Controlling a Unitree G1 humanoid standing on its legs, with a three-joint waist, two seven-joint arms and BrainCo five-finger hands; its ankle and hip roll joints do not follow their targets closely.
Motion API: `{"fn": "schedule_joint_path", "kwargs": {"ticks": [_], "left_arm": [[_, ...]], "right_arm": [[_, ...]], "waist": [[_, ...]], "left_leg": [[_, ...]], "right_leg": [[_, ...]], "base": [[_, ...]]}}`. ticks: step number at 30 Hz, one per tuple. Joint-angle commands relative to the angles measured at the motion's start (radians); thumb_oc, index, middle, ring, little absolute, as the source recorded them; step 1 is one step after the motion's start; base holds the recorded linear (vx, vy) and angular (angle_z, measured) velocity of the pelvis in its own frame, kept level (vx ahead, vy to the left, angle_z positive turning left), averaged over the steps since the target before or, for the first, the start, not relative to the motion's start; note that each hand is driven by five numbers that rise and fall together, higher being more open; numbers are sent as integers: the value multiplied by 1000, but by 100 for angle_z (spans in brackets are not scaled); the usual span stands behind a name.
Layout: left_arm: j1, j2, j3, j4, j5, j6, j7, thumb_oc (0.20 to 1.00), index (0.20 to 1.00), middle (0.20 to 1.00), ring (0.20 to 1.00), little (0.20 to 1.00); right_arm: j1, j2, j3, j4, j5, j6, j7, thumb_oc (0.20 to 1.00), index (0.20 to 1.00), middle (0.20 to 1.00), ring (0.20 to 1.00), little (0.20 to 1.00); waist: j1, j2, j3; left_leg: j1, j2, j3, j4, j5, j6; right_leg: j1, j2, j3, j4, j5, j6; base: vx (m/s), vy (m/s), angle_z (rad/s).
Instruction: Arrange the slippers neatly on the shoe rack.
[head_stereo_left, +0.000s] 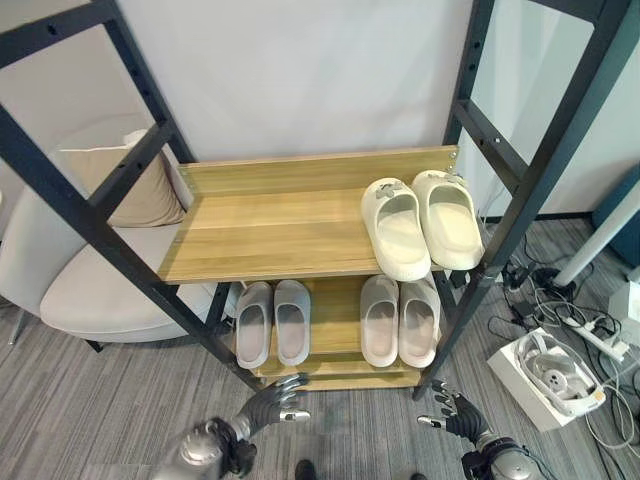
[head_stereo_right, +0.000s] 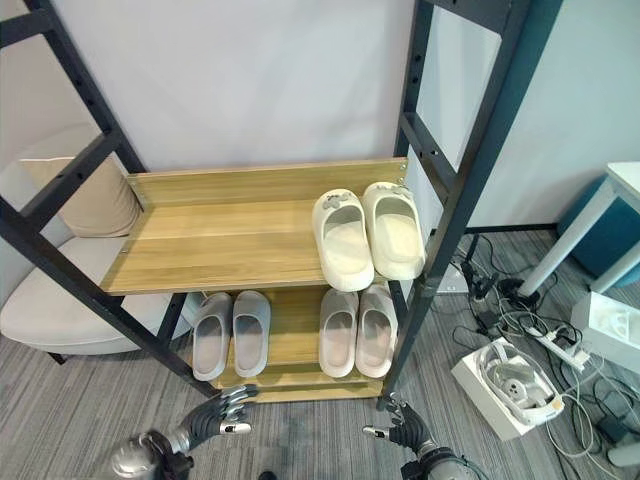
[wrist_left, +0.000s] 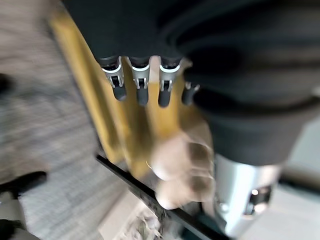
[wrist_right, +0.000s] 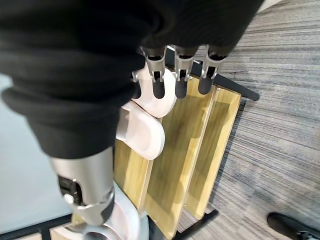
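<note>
Left eye view has the shoe rack (head_stereo_left: 300, 235) pretty much sorted: cream slippers (head_stereo_left: 420, 225) side by side on the upper shelf's right end, grey slippers (head_stereo_left: 272, 322) and pinkish slippers (head_stereo_left: 400, 320) paired up on the lower shelf. Left hand (head_stereo_left: 272, 400) and right hand (head_stereo_left: 452, 412) hang low over the carpet in front of the rack, fingers loose and spread, holding nothing.

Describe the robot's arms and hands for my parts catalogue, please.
Both arms are silver-grey metal. The left hand and right hand have silver fingers ending in dark tips, with a thumb set apart. A dark ribbed cover wraps the back of each hand and the wrist, with a shiny silver cylinder segment behind it.
</note>
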Motion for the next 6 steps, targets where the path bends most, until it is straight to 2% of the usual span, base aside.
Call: {"fn": "schedule_joint_path", "kwargs": {"ticks": [1, 2, 3, 6], "left_arm": [[-122, 4, 32, -23, 19, -43, 94, 1000, 1000, 1000, 1000, 1000], [-121, -24, 56, 9, 11, -46, 117, 1000, 1000, 1000, 1000, 1000], [-135, -84, 116, 111, 29, -55, 178, 1000, 1000, 1000, 1000, 1000], [-149, -108, 152, 177, 64, -65, 221, 1000, 1000, 1000, 1000, 1000]], "right_arm": [[-34, 10, -33, -24, -13, -5, -31, 1000, 1000, 1000, 1000, 1000], [-35, 13, -43, -16, -13, -3, -40, 1000, 1000, 1000, 1000, 1000], [-31, 22, -71, -2, -15, -3, -61, 1000, 1000, 1000, 1000, 1000], [-30, 27, -81, 7, -21, -3, -74, 1000, 1000, 1000, 1000, 1000]], "waist": [[7, -31, 18], [7, -33, 17], [6, -36, 14], [6, -39, 12]], "left_leg": [[38, -13, -30, -6, -54, -21], [39, -13, -29, -6, -53, -20], [41, -13, -27, -6, -52, -19], [45, -12, -22, -6, -54, -19]], "right_leg": [[-34, -5, -69, -2, 38, 23], [-34, -5, -70, -1, 39, 22], [-35, -6, -67, 0, 39, 21], [-33, -7, -66, 0, 38, 20]], "base": [[0, 0, 0], [0, 0, 0], [0, 0, 0], [0, 0, 0]]}}
